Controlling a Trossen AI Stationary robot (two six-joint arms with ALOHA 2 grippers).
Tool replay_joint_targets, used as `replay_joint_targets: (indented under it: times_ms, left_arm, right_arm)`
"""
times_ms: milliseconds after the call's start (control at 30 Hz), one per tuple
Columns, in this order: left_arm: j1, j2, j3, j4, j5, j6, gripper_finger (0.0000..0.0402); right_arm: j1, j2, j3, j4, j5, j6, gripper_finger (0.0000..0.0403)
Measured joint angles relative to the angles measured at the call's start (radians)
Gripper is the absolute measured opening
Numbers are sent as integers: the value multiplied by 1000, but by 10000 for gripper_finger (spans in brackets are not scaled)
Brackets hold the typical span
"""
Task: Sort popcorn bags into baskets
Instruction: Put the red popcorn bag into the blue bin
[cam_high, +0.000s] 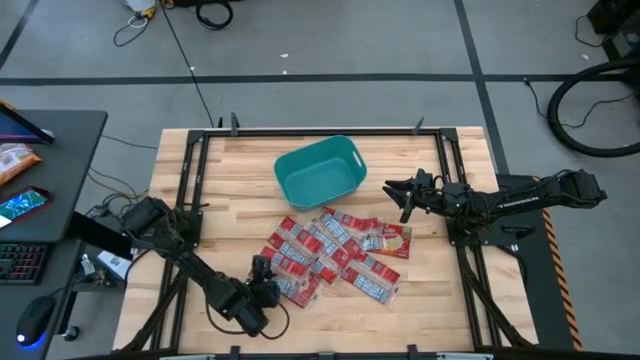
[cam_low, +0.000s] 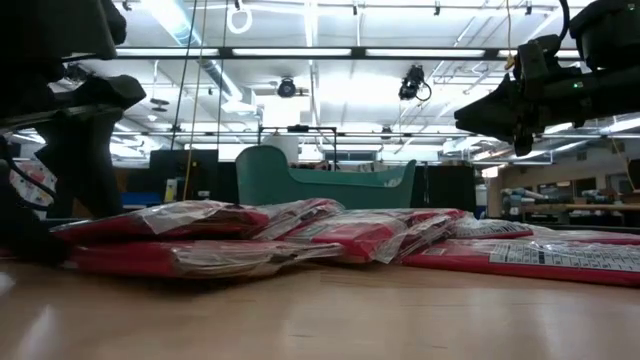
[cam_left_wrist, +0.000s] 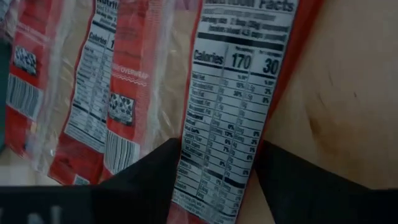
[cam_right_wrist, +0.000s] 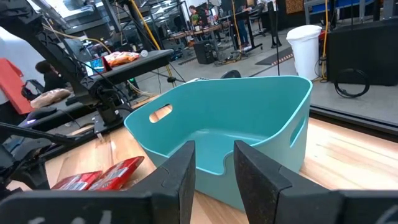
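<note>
Several red popcorn bags (cam_high: 335, 255) with white nutrition panels lie overlapping flat on the wooden table, seen as a low heap in the low view (cam_low: 300, 235). The teal basket (cam_high: 318, 170) stands behind them toward the far edge (cam_low: 330, 185). My left gripper (cam_high: 264, 278) is down at the heap's near-left corner, open, with one bag (cam_left_wrist: 239, 93) between its fingers (cam_left_wrist: 219, 143). My right gripper (cam_high: 402, 195) hovers right of the basket, above the table (cam_low: 500, 110), slightly open and holding nothing (cam_right_wrist: 214, 155). It faces the basket's wall (cam_right_wrist: 249, 118). My left gripper comes from above with one finger (cam_left_wrist: 155, 177) on either long side of a bag's end (cam_left_wrist: 211, 186), across its width. Whether the fingers touch the bag I cannot tell. The bag lies flat, print side up.
Black frame rails (cam_high: 190, 180) run along the table's left and right sides. A desk at the left holds an orange snack packet (cam_high: 15, 160) and a phone (cam_high: 22, 205). Bare wood lies between the heap and the near edge (cam_low: 320, 310) and right of the heap (cam_high: 430, 270).
</note>
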Motion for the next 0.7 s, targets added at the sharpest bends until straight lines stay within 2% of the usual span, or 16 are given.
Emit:
replay_joint_targets:
  times_ms: [233,500,700]
  left_arm:
    - [0,-2,21,-37,40,-76,112]
    - [27,2,186,-282,178,-72,16]
    - [57,2,294,-404,196,-45,8]
  right_arm:
    - [0,0,0,0,0,0,115]
    - [0,0,0,0,0,0,115]
    - [0,0,0,0,0,0,115]
